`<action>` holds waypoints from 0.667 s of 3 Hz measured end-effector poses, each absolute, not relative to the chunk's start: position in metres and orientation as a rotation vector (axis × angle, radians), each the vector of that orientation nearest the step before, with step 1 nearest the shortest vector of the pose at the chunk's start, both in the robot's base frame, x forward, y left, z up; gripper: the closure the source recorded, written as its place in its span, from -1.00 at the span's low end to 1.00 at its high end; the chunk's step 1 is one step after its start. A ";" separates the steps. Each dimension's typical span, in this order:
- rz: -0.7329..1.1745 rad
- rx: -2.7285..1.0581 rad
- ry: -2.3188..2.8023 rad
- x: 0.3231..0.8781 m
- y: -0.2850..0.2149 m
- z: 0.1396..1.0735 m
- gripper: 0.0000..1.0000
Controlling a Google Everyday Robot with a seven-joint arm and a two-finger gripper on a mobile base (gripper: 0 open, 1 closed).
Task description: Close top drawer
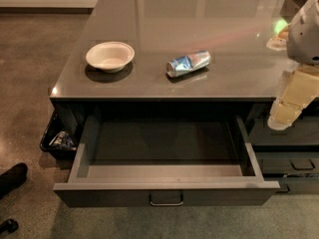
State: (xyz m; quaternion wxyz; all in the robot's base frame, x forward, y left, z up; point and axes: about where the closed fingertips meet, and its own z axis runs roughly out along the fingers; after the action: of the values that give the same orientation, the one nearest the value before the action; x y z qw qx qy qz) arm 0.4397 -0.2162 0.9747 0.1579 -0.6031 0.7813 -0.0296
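Note:
The top drawer [164,194] is pulled far out from under the grey counter. Its dark flat front faces me at the bottom of the camera view, with a small loop handle [166,200] at its centre. Its paler inner walls and floor show, and nothing lies inside. My gripper [291,103] hangs at the right edge, cream-coloured, pointing down beside the drawer's right wall and above the lower cabinet fronts, apart from the drawer.
On the counter [149,86] lie a white bowl [110,56] and a crushed blue-and-silver can [188,63] on its side. A black bin [56,139] with wrappers stands at the left. Other dark drawer fronts [294,166] are at the right. A dark shoe [12,178] is at the far left.

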 end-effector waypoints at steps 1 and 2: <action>-0.019 -1.730 2.248 0.443 -0.217 0.967 -1.00; 0.086 -1.741 2.261 0.448 -0.216 0.954 -1.00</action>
State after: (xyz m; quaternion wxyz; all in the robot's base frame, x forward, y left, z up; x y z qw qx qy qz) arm 0.4475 -0.2165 0.9537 0.1428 -0.6035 0.7839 0.0297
